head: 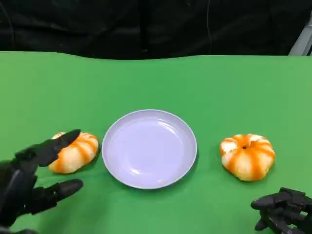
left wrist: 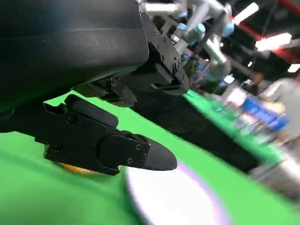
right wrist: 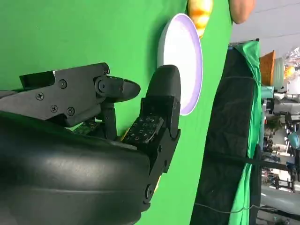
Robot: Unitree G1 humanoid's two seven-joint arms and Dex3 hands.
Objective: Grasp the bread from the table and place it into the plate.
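Observation:
A lavender plate [head: 148, 148] lies in the middle of the green table with nothing on it. One orange-and-white striped bread [head: 75, 153] sits just left of the plate, and a second bread [head: 247, 156] sits to its right. My left hand [head: 34, 183] hovers at the lower left with fingers spread; one fingertip reaches over the left bread and the hand holds nothing. The left wrist view shows those fingers [left wrist: 108, 145] above the plate [left wrist: 178, 201] edge and a sliver of bread [left wrist: 75, 168]. My right hand [head: 285, 209] rests at the lower right, fingers curled in, short of the right bread.
Black cloth hangs behind the table's far edge [head: 156, 56]. Open green cloth surrounds the plate in front and behind. In the right wrist view the plate [right wrist: 180, 51] and the far bread [right wrist: 199, 11] lie beyond my curled fingers [right wrist: 157, 117].

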